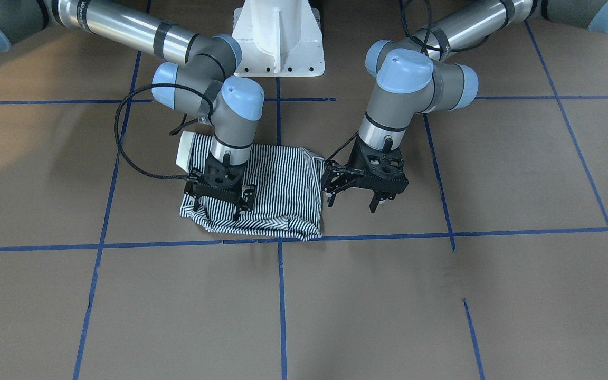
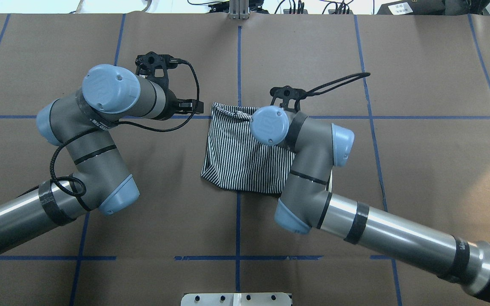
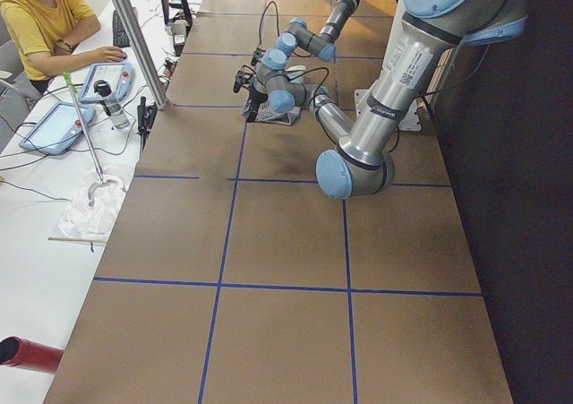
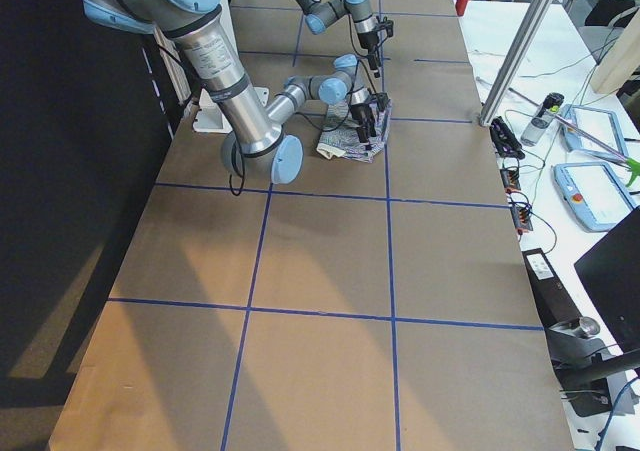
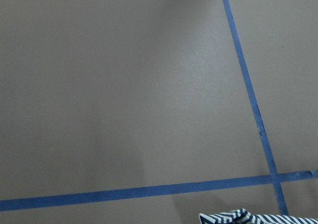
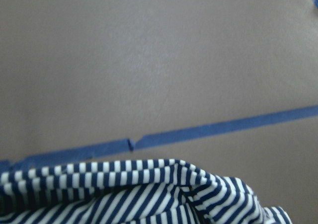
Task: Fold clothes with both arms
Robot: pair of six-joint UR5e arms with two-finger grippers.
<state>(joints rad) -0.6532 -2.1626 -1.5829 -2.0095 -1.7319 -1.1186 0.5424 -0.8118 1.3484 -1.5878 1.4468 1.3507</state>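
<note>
Right gripper (image 1: 218, 207) is down on the cloth, its two black fingers spread apart and planted in the stripes, nothing pinched between them as far as I can see. Left gripper (image 1: 352, 200) sits just off the shirt's side edge, jaws wide apart as well, tips hanging over bare paper with nothing in them.

And the polo shirt (image 1: 283, 179) itself? It's folded down into a compact, slightly rumpled block in the middle of the table (image 1: 441, 316), navy and white stripes running front to back. A bit of white collar (image 1: 184, 150) pokes out at the corner on the right arm's side. The edge away from the robot lies just beside a blue tape line (image 1: 367, 236), and the block straddles the tape running away from the base.

From the right wrist camera, bunched striped folds fill the bottom, with tape and brown paper beyond. The left wrist camera catches only a sliver of stripes at its lower edge, beside a tape crossing.

Both arms bend in from either side, the right arm (image 2: 398, 238) crossing part of the shirt from overhead, the left arm (image 2: 96, 140) clear of it, and a black cable (image 1: 122, 153) loops off the right wrist. Behind them stands the white pedestal (image 1: 278, 37).

Off at the side bench a person in a yellow shirt (image 3: 40, 19) sits by two blue-framed tablets (image 3: 54, 126), and a red cylinder (image 3: 27, 355) lies at the near end.
</note>
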